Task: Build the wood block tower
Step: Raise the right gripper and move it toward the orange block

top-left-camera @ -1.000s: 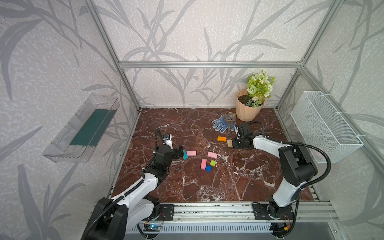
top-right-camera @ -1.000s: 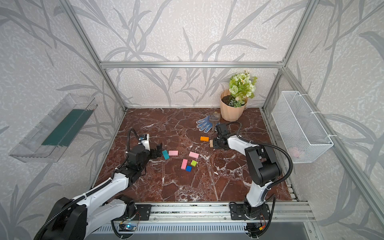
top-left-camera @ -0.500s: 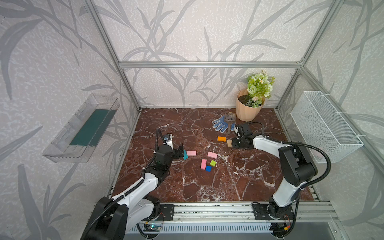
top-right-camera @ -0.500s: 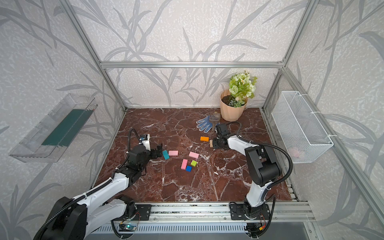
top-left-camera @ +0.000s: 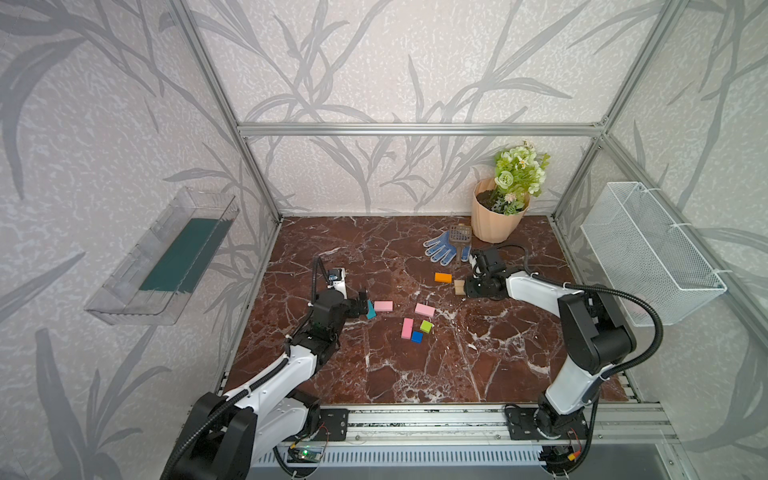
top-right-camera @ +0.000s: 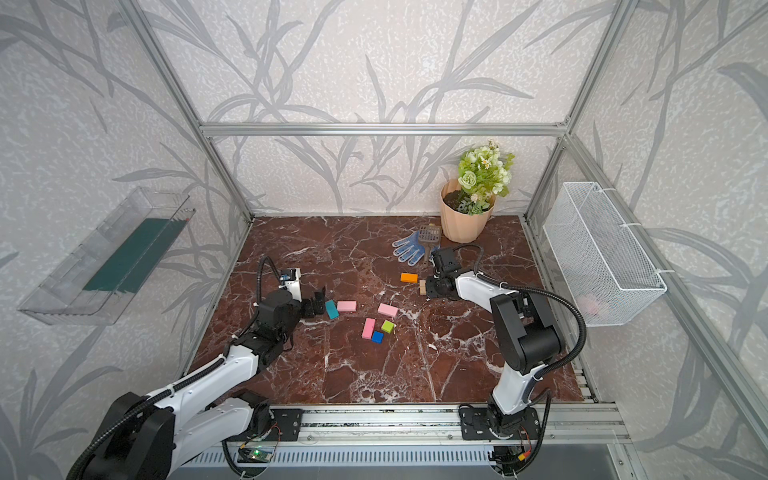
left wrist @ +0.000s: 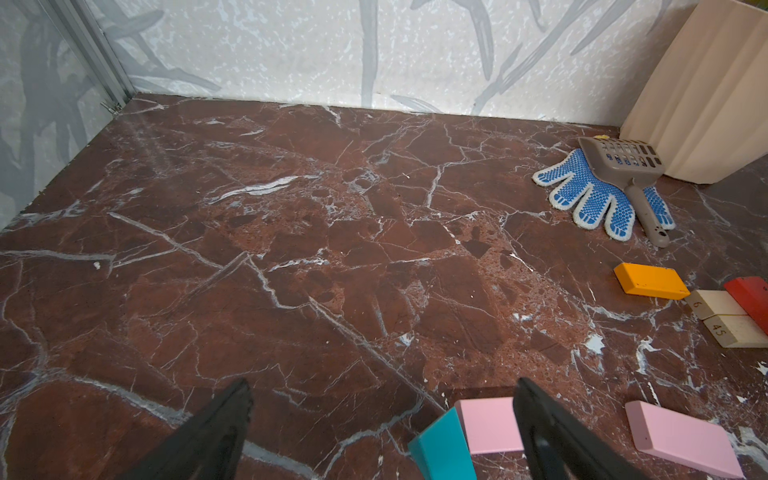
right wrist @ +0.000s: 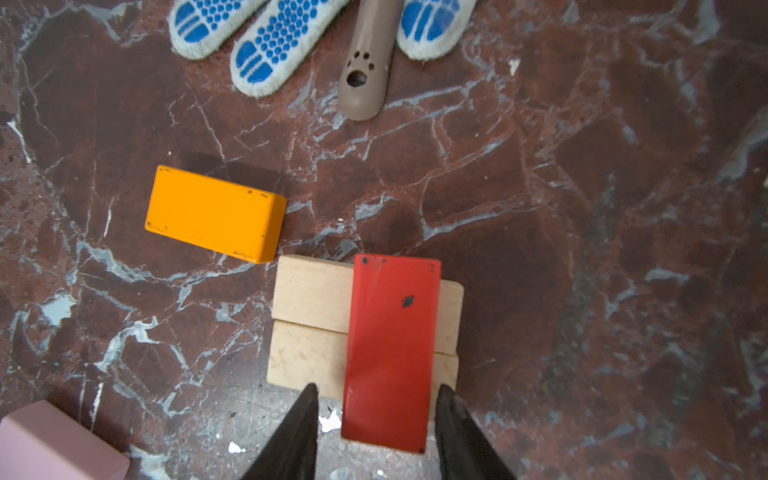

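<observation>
The tower is two tan blocks (right wrist: 311,299) lying side by side with a red block (right wrist: 390,353) across them, overhanging toward my right gripper (right wrist: 376,390). Its jaws straddle the red block's near end, open, with a gap showing on one side. An orange block (right wrist: 214,212) lies beside the tower (top-left-camera: 459,286). My left gripper (left wrist: 382,386) is wide open and low over the floor. A tilted teal block (left wrist: 442,449) sits just inside one finger, untouched, with a pink block (left wrist: 490,424) behind it. Two more pink blocks (top-left-camera: 424,309) (top-left-camera: 407,328), a green cube (top-left-camera: 426,326) and a blue cube (top-left-camera: 417,336) lie mid-floor.
A blue dotted glove (top-left-camera: 442,248) and a brown scoop (top-left-camera: 460,235) lie just behind the tower, in front of the beige flowerpot (top-left-camera: 494,220). A wire basket (top-left-camera: 648,249) hangs on the right wall and a clear tray (top-left-camera: 166,257) on the left.
</observation>
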